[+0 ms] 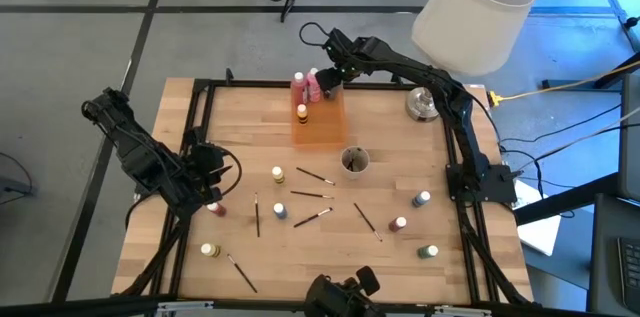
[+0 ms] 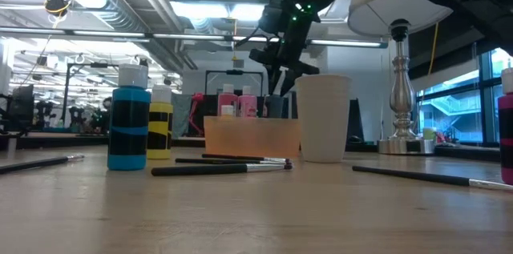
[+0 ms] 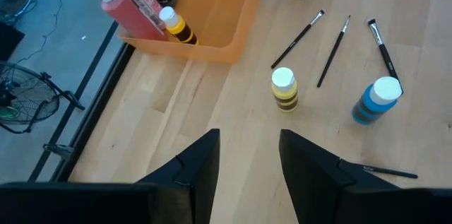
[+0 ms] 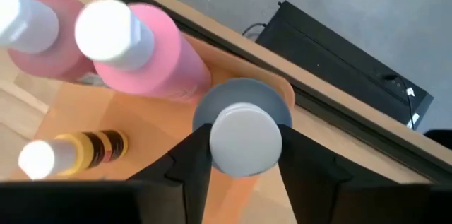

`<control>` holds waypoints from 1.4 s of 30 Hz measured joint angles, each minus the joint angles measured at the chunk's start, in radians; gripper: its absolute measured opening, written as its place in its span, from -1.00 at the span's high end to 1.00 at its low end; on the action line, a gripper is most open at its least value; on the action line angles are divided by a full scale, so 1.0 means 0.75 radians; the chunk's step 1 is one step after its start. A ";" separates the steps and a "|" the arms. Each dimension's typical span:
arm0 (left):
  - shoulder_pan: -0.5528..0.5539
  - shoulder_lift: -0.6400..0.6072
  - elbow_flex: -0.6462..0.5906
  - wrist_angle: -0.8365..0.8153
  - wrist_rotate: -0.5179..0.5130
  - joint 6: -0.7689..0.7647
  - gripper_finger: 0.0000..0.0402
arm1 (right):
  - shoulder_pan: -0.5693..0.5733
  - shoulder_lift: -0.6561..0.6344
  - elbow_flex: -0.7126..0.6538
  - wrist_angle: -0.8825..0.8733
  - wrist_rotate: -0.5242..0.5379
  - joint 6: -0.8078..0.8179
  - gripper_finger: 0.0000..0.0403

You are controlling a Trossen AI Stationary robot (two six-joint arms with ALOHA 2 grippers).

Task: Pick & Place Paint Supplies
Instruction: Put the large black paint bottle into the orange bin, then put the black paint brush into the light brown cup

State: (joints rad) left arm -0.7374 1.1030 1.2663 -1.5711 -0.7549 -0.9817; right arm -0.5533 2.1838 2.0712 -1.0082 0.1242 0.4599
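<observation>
My right gripper (image 4: 246,155) is over the far right corner of the orange tray (image 1: 325,127), shut on a grey paint bottle (image 4: 244,111) with a white cap. Two pink bottles (image 1: 305,85) and a yellow one (image 1: 302,114) stand on their bases in the tray. My left gripper (image 3: 248,143) hangs open above the table's left side, beside a red bottle (image 1: 217,207). More bottles stand on the table: yellow (image 3: 284,88), blue (image 3: 374,100), red (image 1: 398,225) and green (image 1: 428,252). Several dark-handled brushes (image 1: 312,194) lie flat mid-table. My right gripper pinches the grey bottle between its two fingers at the white cap (image 4: 246,139), coming from above and pointing down. The bottle stays upright under the fingers, inside the tray's far right corner. The tray wall (image 2: 252,138) hides its base, so whether it stands on the tray does not show.
A round white cup (image 1: 355,161) stands just near of the tray. A lamp with a white shade (image 1: 475,7) and a metal foot (image 1: 420,104) occupies the far right corner. A black frame (image 1: 200,137) runs along the table edges. Bare wood lies on the near side.
</observation>
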 joint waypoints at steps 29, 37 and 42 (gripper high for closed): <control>-0.013 -0.023 0.000 0.000 0.098 -0.034 0.29 | 0.034 0.013 0.178 0.014 0.020 0.050 -0.16; -0.071 -0.023 0.000 0.000 0.100 -0.100 0.29 | 0.048 0.013 0.333 -0.033 0.041 0.055 -0.16; -0.100 -0.022 0.000 0.000 0.101 -0.141 0.29 | 0.085 -0.058 0.356 0.075 -0.147 0.102 -0.16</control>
State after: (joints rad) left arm -0.8125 1.0863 1.2663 -1.5711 -0.6789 -1.0878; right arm -0.4897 2.1405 2.3379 -0.9521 0.0142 0.5367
